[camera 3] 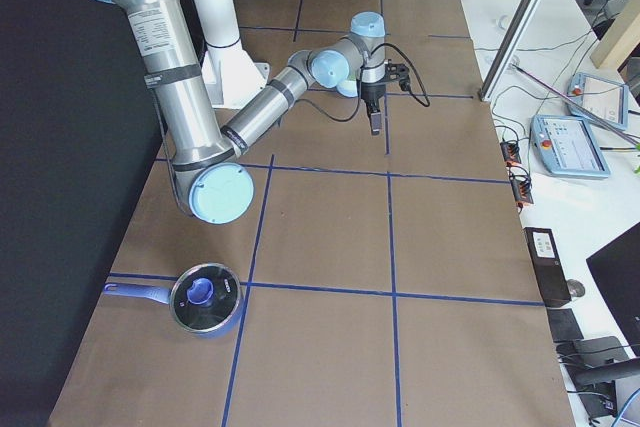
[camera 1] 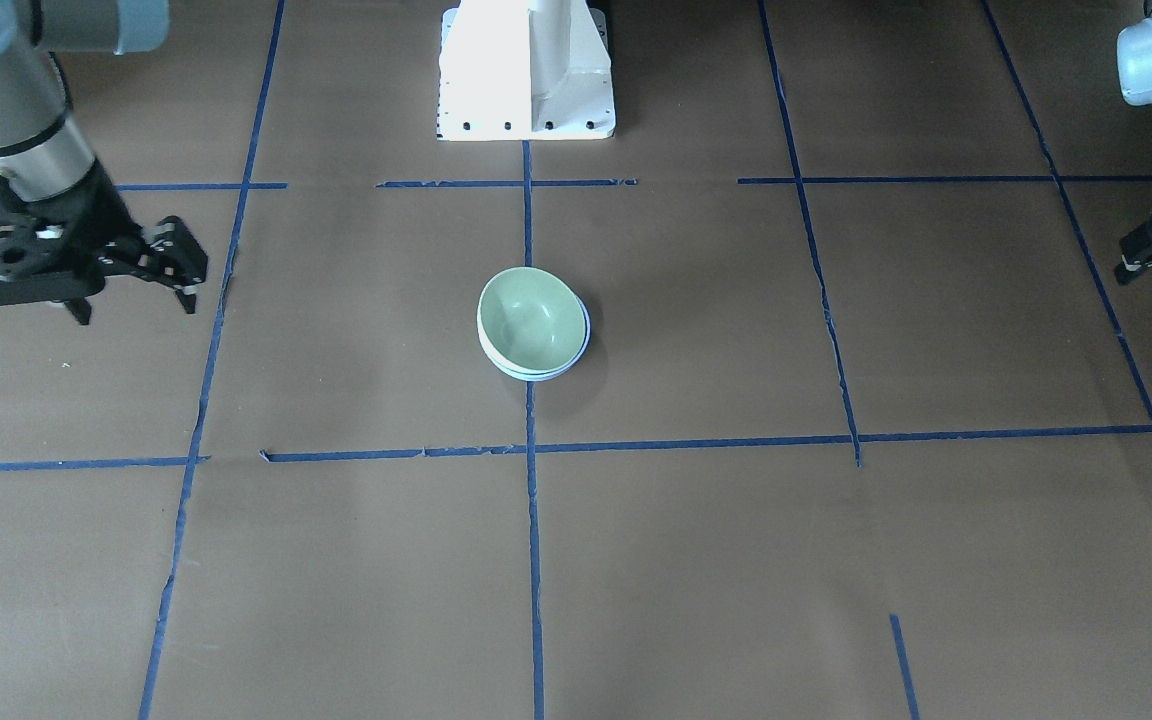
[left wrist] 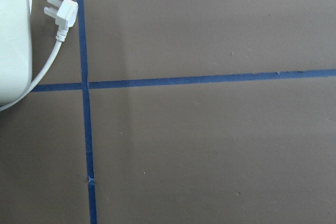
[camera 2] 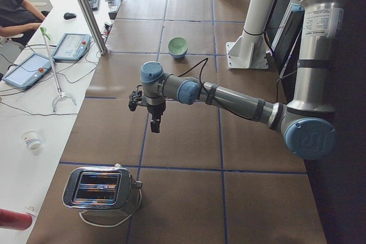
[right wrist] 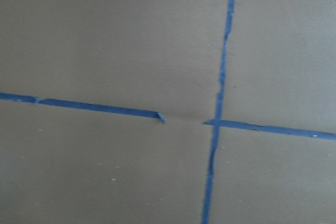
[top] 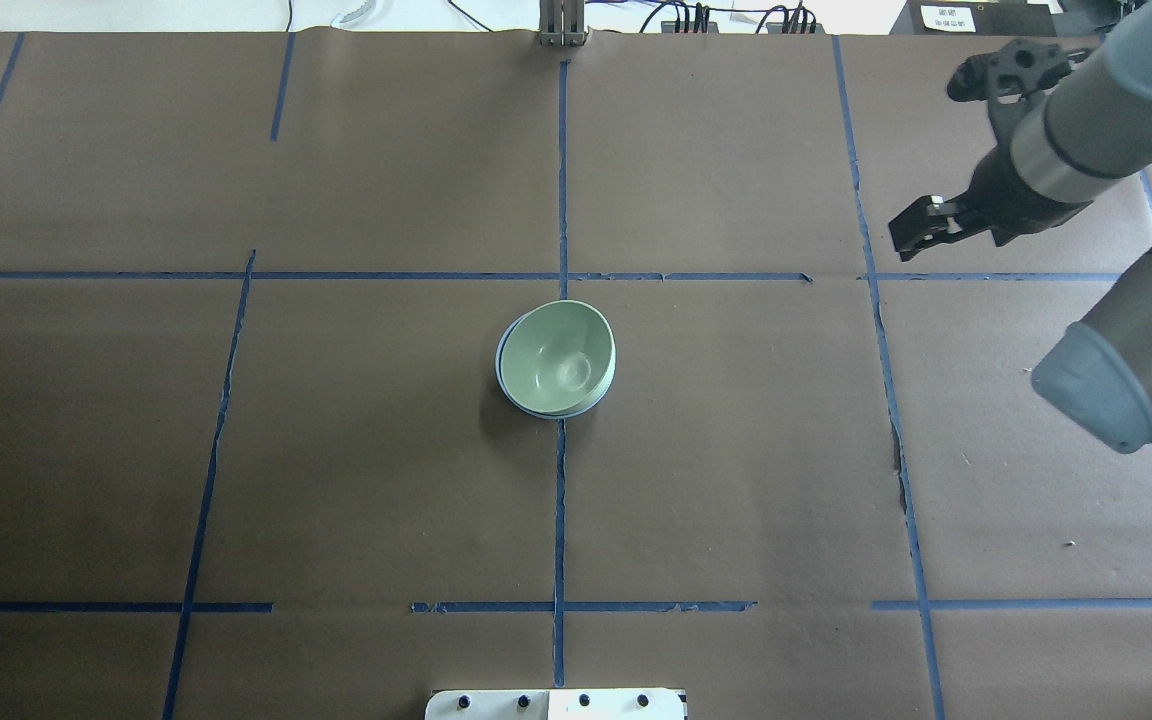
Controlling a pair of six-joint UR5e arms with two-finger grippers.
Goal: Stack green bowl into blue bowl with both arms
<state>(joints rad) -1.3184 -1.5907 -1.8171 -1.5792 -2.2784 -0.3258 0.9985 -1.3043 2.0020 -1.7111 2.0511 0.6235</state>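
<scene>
The green bowl (top: 558, 358) sits nested inside the blue bowl (top: 534, 409) at the middle of the worktop (top: 336, 450). The pair stands on the central strip of blue tape (top: 560, 520), straight out from the white pedestal (camera 1: 526, 70). The green bowl rides a little off centre, so the blue bowl shows only as a thin crescent of rim on the side toward the robot and its left. The green bowl's hollow shows just a glossy sheen. Neither claw touches the bowls.

The right claw (top: 936, 230) hangs well apart from them over the far right part of the worktop, pointing down. In the front-facing view its two fingertips stand parted, with only bare worktop between them. The left claw (camera 2: 154, 124) hangs fingers down toward the robot's left, also well apart from the bowls and with nothing in it. Its fingers are fully parted.

At the right end a blue-handled saucepan (camera 3: 205, 299) stands with its lid on, and its inside cannot be made out. At the left end stands a chrome toaster (camera 2: 98, 188), slots up. A white plug (left wrist: 62, 13) lies on the worktop on its cord.
</scene>
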